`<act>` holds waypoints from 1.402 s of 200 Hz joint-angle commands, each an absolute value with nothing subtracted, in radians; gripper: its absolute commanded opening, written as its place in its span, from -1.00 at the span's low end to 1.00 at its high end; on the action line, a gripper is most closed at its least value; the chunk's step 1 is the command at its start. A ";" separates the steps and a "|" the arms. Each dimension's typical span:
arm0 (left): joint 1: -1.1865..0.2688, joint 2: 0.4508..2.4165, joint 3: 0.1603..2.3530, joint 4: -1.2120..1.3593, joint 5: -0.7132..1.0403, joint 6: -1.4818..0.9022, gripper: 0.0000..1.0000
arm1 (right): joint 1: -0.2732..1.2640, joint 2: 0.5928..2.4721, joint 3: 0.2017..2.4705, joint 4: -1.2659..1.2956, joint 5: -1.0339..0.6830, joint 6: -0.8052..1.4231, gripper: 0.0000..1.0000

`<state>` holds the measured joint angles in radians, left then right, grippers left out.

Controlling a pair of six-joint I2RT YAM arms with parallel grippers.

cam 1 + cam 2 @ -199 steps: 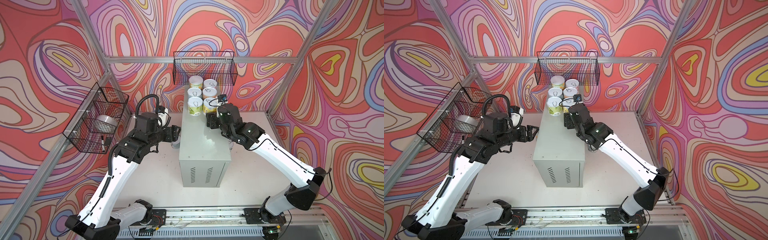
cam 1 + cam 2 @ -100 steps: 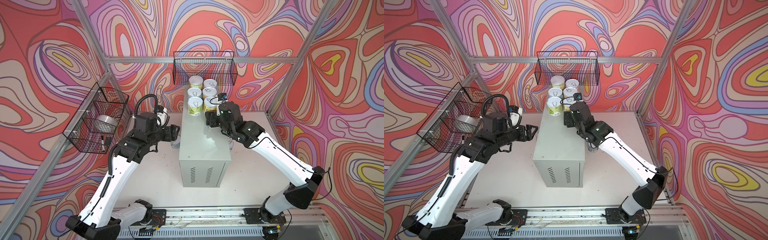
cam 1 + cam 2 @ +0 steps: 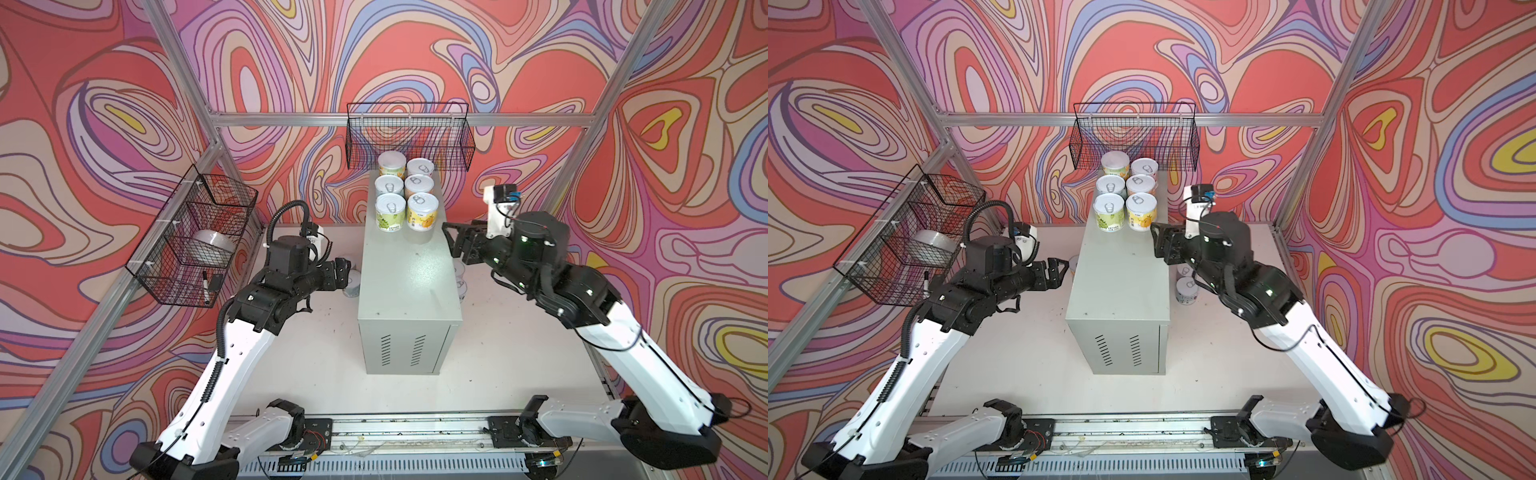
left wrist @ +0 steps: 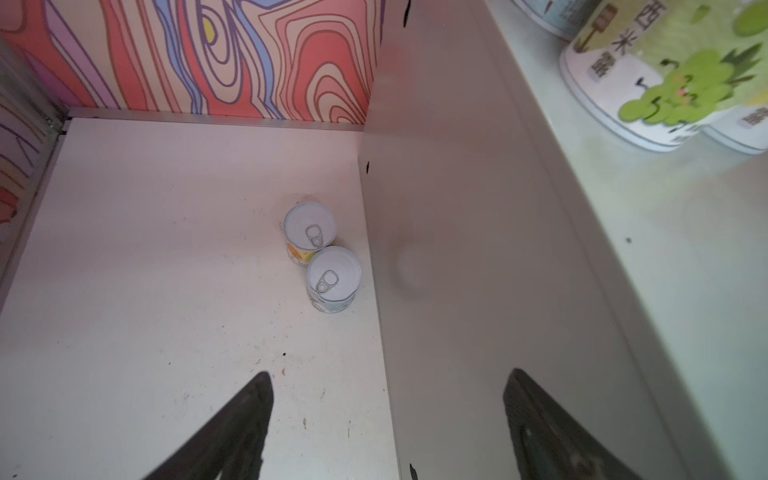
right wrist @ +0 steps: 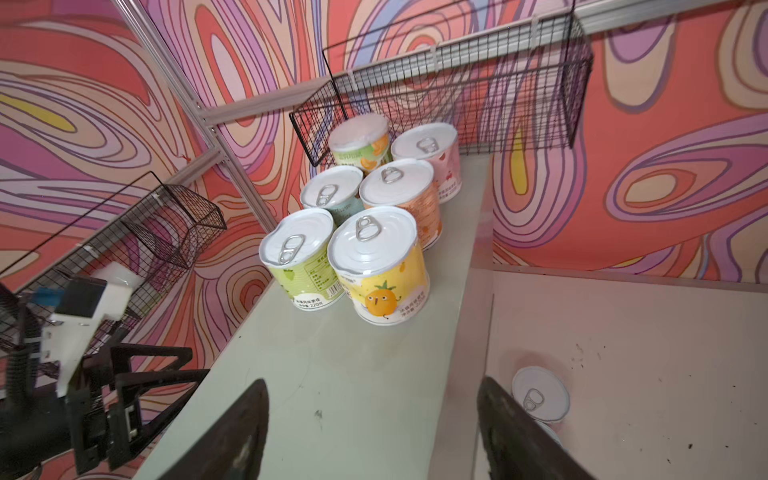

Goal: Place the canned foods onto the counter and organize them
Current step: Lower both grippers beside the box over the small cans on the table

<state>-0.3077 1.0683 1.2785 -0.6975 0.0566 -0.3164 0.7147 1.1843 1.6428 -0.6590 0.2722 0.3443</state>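
Pickup stage, judging by the layout: hovering beside counter (image 3: 409,282) with left gripper (image 3: 1059,268) and right gripper (image 3: 1156,241) both spread wide, clasping nothing. Standing at its far end, six canned foods (image 5: 376,249), two by three. Waiting down on tabletop (image 3: 324,353), two tins (image 4: 333,272) leftward, two tins (image 3: 1185,289) rightward. Next, likely calling for lowering onto one.
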 commanded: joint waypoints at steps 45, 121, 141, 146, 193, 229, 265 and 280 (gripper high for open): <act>-0.097 1.017 1.153 -0.596 0.254 -0.435 0.84 | 0.363 1.119 1.392 -0.661 0.067 0.457 0.68; -0.009 1.058 0.998 -0.496 0.264 -0.521 1.00 | 0.244 1.142 1.133 -0.529 0.049 0.483 0.85; -0.009 1.068 0.980 -0.486 0.251 -0.517 1.00 | 0.245 1.162 1.096 -0.520 0.095 0.475 0.87; -0.009 1.073 0.979 -0.488 0.250 -0.516 1.00 | 0.244 1.164 1.084 -0.516 0.110 0.475 0.87; -0.010 1.081 0.914 -0.438 0.266 -0.570 1.00 | 0.245 1.189 0.986 -0.442 0.124 0.492 0.89; -0.032 1.022 0.837 -0.382 0.209 -0.586 1.00 | 0.245 1.215 0.954 -0.415 0.111 0.499 0.91; -0.112 1.040 0.834 -0.391 0.131 -0.566 1.00 | 0.245 1.218 0.928 -0.392 0.102 0.509 0.91; -0.152 1.063 0.830 -0.398 0.094 -0.562 1.00 | 0.246 1.225 0.919 -0.382 0.094 0.516 0.92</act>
<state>-0.1070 1.0386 0.8318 -0.4149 0.1726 -0.5617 0.2481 1.2198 0.9474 -0.4191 0.1070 0.4973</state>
